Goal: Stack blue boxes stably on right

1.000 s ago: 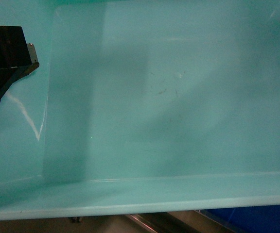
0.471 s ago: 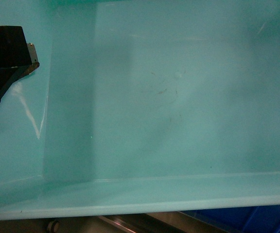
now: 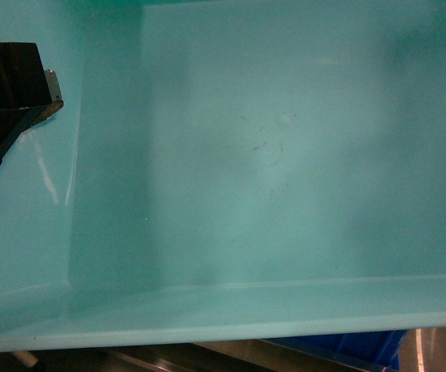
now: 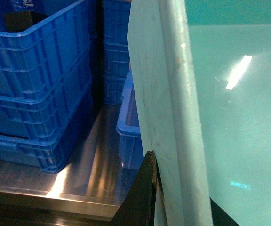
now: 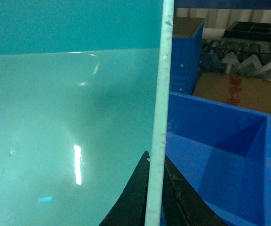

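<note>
Turquoise tub (image 3: 285, 155): a smooth, light turquoise plastic box is held up so close to the head camera that its glossy inside fills nearly the whole view; a flat floor with faint dark scuffs, sloped walls and a flat pale rim along the lower edge are seen.
Tub position: it is carried between the two grippers, above a metal surface and royal-blue crates.
Left gripper (image 4: 155, 197): the black fingers are seen closed on the tub's whitish, scratched left rim, one finger on each side of the wall; in the head view its dark body is seen at the upper left edge.
Right gripper (image 5: 155, 197): two tapered black fingers are pinched on the thin pale right rim, one inside and one outside the wall.
Tub interior, wrist views: a shiny surface with bright lamp reflections is shown.
Ribbed crates (image 4: 36, 84): royal-blue plastic crates with horizontal ribs are stacked at the left on the metal surface; more ribbed blue crates are stacked behind them.
Metal surface (image 4: 93, 165): brushed, reflective sheet metal with a raised front edge is seen.
Open blue crate (image 5: 220, 155): a deep royal-blue tub with smooth inner walls lies just beside the turquoise rim, on the right.
Cardboard (image 5: 234, 94): a flat brown sheet with red print is seen behind the open crate.
</note>
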